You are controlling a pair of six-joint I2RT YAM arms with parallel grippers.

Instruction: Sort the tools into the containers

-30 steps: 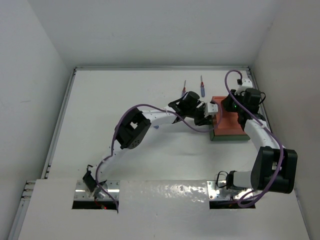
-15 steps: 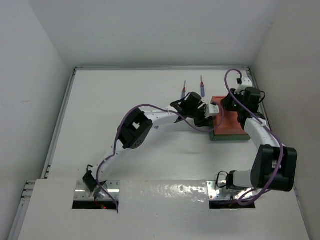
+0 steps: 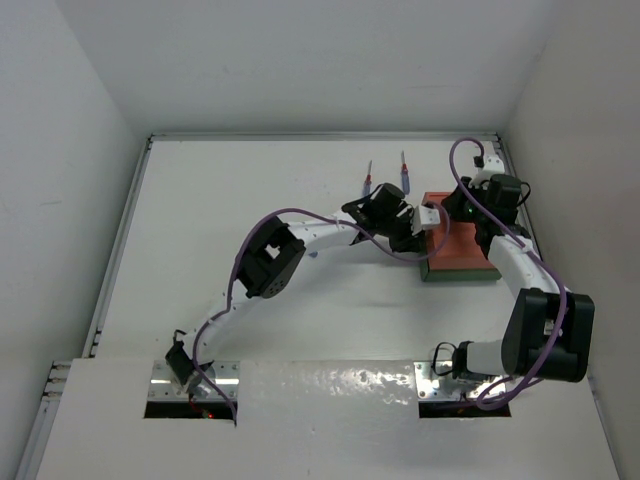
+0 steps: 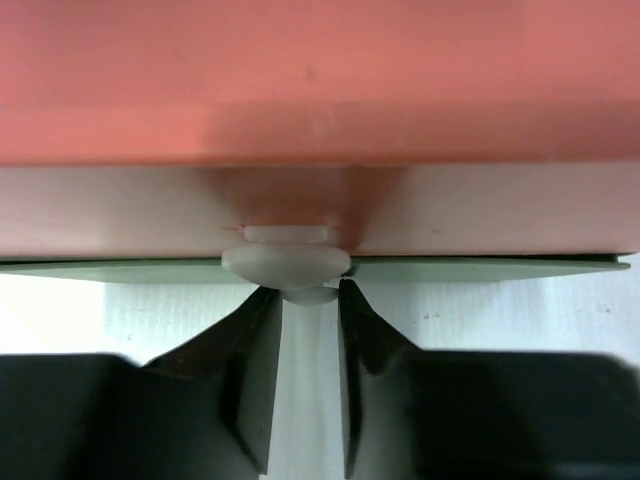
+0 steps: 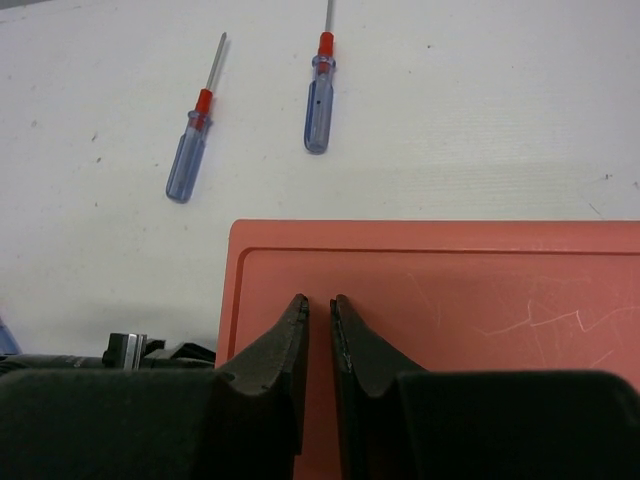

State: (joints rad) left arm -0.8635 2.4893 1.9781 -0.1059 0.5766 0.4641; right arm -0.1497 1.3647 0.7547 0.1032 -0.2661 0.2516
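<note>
The orange-red tray (image 3: 462,243) sits stacked on the dark green tray (image 3: 455,276) at the right. My left gripper (image 3: 422,224) is at the stack's left edge. In the left wrist view its narrow-set fingers (image 4: 258,370) close on a small white tab (image 4: 308,294) under the orange wall (image 4: 320,100), above the green rim (image 4: 120,268). My right gripper (image 5: 319,298) is shut and empty over the orange tray's floor (image 5: 480,300). Two blue-and-red screwdrivers (image 5: 190,150) (image 5: 318,100) lie on the table beyond the trays; they also show in the top view (image 3: 367,181) (image 3: 404,172). The pliers are out of view.
A white enclosure wall runs close to the right of the trays (image 3: 560,150). The left arm's elbow (image 3: 268,262) stretches across the table's middle. A bluish sliver (image 5: 5,335) shows at the right wrist view's left edge.
The left gripper has edged slightly down at the tray stack. The right arm and the screwdrivers have not moved.
</note>
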